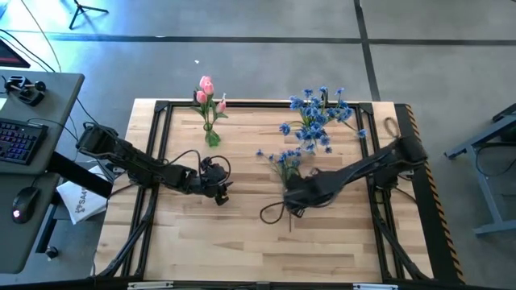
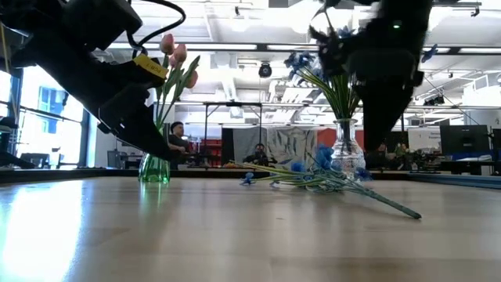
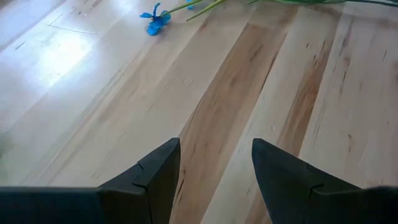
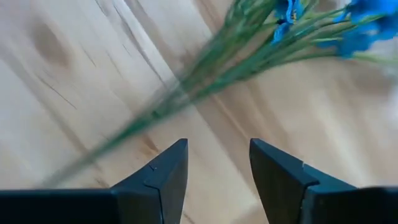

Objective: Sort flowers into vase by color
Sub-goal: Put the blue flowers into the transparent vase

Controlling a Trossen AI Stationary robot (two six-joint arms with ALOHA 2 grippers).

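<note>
A: Item one, the flowers?

B: Blue flowers lying loose (image 1: 284,158) on the wooden table (image 1: 242,242), mid-table, right of centre: thin green stems, small blue blossom clusters, heads toward the far side. In the low view they sprawl flat (image 2: 329,182), one stem running out to the right.

A: Item two?

B: Blue bunch standing (image 1: 316,119) in a clear vase (image 2: 347,153), far right. Pink tulip-like buds (image 1: 208,95) in a green vase (image 2: 154,168), far, left of centre.

A: Grippers?

B: Right gripper (image 4: 214,163) is over the stem ends of the loose flowers, jaws apart by a moderate gap, nothing between them. Left gripper (image 3: 214,165) is near mid-table, left of the loose flowers, jaws likewise apart and empty, over bare wood.

A: Anything hard to read?

B: From above, the right arm covers the lower stems, so their count cannot be told. The clear vase barely shows from above. In the right wrist view the stems (image 4: 205,74) are smeared. In the low view both arms are dark shapes, fingers indistinct.

A: View-only entries?

B: Only the low view shows people seated in the room behind. The left wrist view catches a single blue blossom (image 3: 155,18) on the wood. Only the high view shows a desk with a keyboard (image 1: 18,138) and mouse (image 1: 25,201) at left.
</note>
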